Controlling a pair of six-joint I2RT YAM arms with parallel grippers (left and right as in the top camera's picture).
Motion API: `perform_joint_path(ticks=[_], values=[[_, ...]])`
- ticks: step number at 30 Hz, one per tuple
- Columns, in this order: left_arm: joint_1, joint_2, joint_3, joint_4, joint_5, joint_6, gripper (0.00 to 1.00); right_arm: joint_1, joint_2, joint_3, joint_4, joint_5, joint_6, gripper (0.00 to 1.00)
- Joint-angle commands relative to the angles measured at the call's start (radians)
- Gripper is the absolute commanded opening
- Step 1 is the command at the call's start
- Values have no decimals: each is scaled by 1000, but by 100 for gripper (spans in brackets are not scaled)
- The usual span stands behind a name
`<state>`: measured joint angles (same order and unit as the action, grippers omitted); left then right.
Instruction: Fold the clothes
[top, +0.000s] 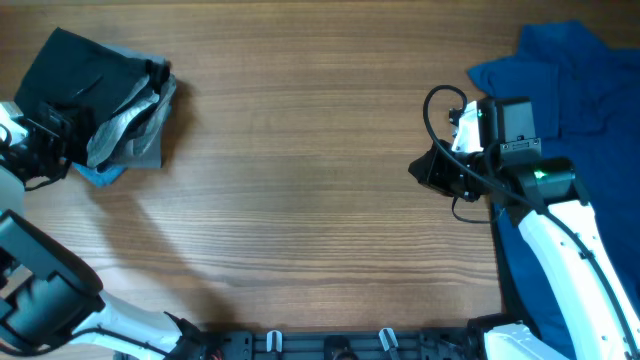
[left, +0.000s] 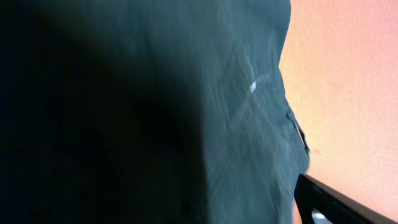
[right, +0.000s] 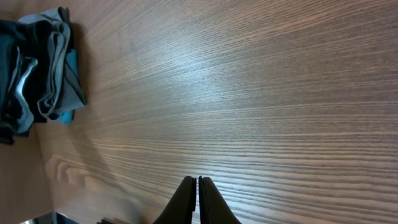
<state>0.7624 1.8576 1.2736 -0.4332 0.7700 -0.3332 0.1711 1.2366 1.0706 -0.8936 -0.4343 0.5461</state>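
Overhead: black shorts (top: 75, 75) bundled at the far-left corner of the wooden table (top: 300, 200), pale lining at the right edge, blue scrap (top: 100, 175) beneath. Left gripper (top: 55, 128) against the bundle's left side. Right gripper (top: 425, 168) well apart, over bare wood beside a heap of blue cloth (top: 570, 70).

Left wrist: dark fabric (left: 155, 112) across nearly the whole view, one finger (left: 336, 202) at lower right; spread of the jaws impossible to tell.

Right wrist: fingertips (right: 197, 186) pressed together on nothing, above plain wood grain (right: 249, 93); folded layers of the shorts (right: 15, 62) seen edge-on, far left.
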Motion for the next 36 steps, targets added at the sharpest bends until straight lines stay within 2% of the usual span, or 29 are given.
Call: perform_joint_path(ticks=[1,3,4,6,7,9,11,12,13,14,15,16,17,21,24,27,29,30,31,32,33,34,36], values=[[22,-163,18,-79,97,90,100,0,-13,8,2,-8,8,7],[21,-247,18,-23,80,117,100,0,-13,8,2,-8,7,7],[18,-272,18,21,58,117,91,0,-13,8,2,-8,7,7],[-5,-283,18,96,-43,117,36,0,-13,8,3,-3,8,7],[-39,-256,18,117,-173,117,4,0,-13,8,3,-2,7,7],[-90,-189,18,117,-269,117,4,0,-13,8,2,0,7,7],[-131,-126,18,68,-243,117,4,0,-13,8,-3,0,7,7],[-146,-111,18,26,-236,117,15,0,-13,8,-10,0,7,7],[-156,-111,18,-11,-236,121,21,0,-13,8,-21,0,6,7],[-158,-127,18,-22,-232,121,23,0,-13,8,-31,0,6,7],[-158,-143,18,-16,-232,121,19,0,-13,8,-39,0,3,7],[-157,-168,22,3,-233,122,9,0,-13,8,-42,0,4,7],[-158,-179,22,29,-238,126,4,0,-13,8,-42,0,4,7],[-193,-106,21,122,-408,129,4,0,-13,8,-42,0,5,7],[-238,33,21,194,-412,150,8,0,-13,9,-40,0,4,7],[-295,95,23,143,-345,225,14,0,-51,47,-51,5,-43,6],[-331,76,59,71,-344,299,22,0,-96,108,-84,59,-77,5],[-355,52,112,-21,-345,357,25,0,-124,143,-99,84,-93,5],[-389,6,245,-207,-345,423,34,0,-174,191,-106,96,-125,5],[-406,-21,333,-316,-345,447,49,0,-211,217,-106,100,-150,5],[-424,-56,444,-436,-343,456,69,0,-249,238,-107,98,-182,6],[-443,-90,540,-541,-340,461,74,0,-281,247,-107,99,-223,5],[-480,-166,658,-703,-310,486,77,0,-374,252,-113,107,-372,4]])
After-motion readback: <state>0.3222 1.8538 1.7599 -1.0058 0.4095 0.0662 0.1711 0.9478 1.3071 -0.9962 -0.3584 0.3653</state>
